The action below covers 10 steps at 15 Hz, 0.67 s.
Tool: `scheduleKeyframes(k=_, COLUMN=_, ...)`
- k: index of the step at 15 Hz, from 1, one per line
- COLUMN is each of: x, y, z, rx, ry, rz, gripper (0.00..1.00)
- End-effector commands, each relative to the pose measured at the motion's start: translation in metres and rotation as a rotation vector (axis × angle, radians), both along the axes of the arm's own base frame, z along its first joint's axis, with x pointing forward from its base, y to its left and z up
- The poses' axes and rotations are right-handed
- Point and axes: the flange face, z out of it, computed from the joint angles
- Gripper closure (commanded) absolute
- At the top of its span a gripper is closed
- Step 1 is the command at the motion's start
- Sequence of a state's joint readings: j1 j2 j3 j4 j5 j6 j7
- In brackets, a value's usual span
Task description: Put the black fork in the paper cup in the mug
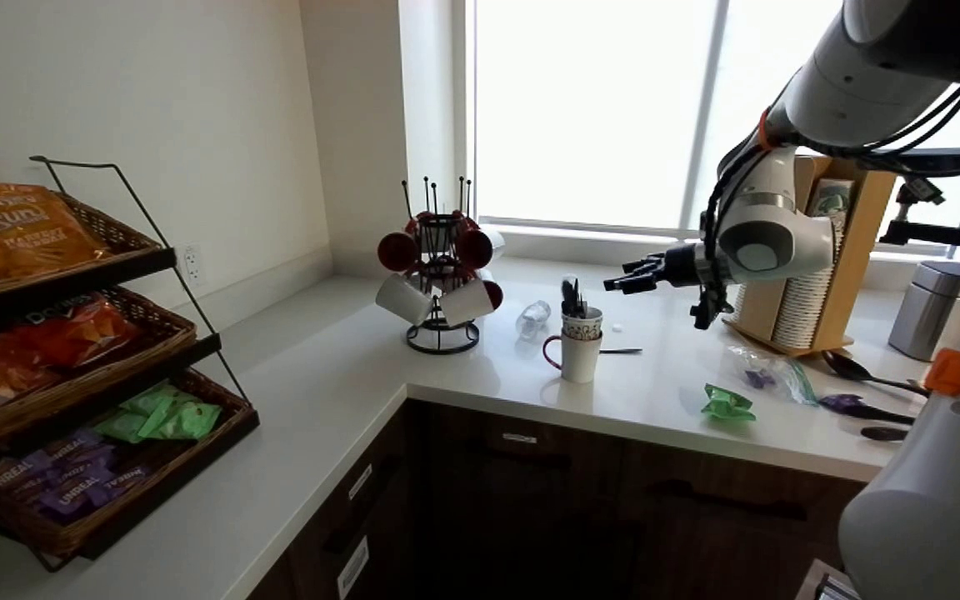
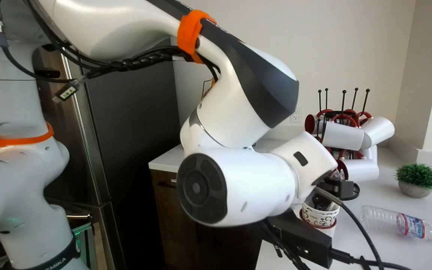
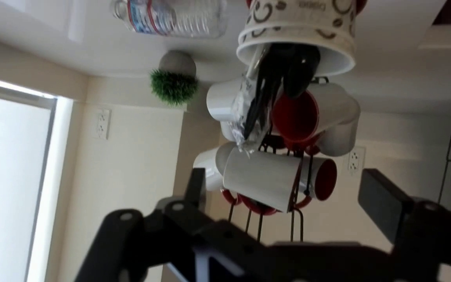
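Observation:
The white mug (image 1: 582,362) with a red handle stands upright on the counter. The patterned paper cup (image 1: 582,326) sits inside its mouth and holds several black utensils (image 1: 572,296) and a clear-wrapped one. A slender black utensil, likely the black fork (image 1: 622,351), lies on the counter beside the mug; its tines are too small to make out. My gripper (image 1: 623,277) is open and empty, above the counter near the top of the cup. In the wrist view, upside down, the paper cup (image 3: 300,23) shows beyond my open fingers (image 3: 284,190). In an exterior view the arm hides my fingers.
A rack (image 1: 442,337) hung with mugs stands behind. A plastic bottle (image 2: 403,223) lies near the cup, and a potted plant (image 2: 418,180) stands further off. A green packet (image 1: 727,403), spoons (image 1: 863,371) and a wooden cup holder (image 1: 830,292) stand or lie around the arm.

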State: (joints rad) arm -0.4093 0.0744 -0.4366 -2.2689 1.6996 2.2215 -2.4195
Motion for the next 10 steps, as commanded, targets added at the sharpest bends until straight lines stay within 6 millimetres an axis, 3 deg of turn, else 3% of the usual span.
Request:
scheduleKeyframes(k=1, x=-0.017, y=0.02, z=0.02, rx=-0.089, ry=0.15, rz=-0.087, gripper=0.0)
scheduleKeyframes(k=8, x=-0.02, y=0.054, z=0.069, rx=-0.25, ry=0.374, rz=-0.331, gripper=0.0)
scheduleKeyframes(k=10, x=-0.02, y=0.063, z=0.063, rx=-0.296, ry=0.436, rz=-0.388, gripper=0.0)
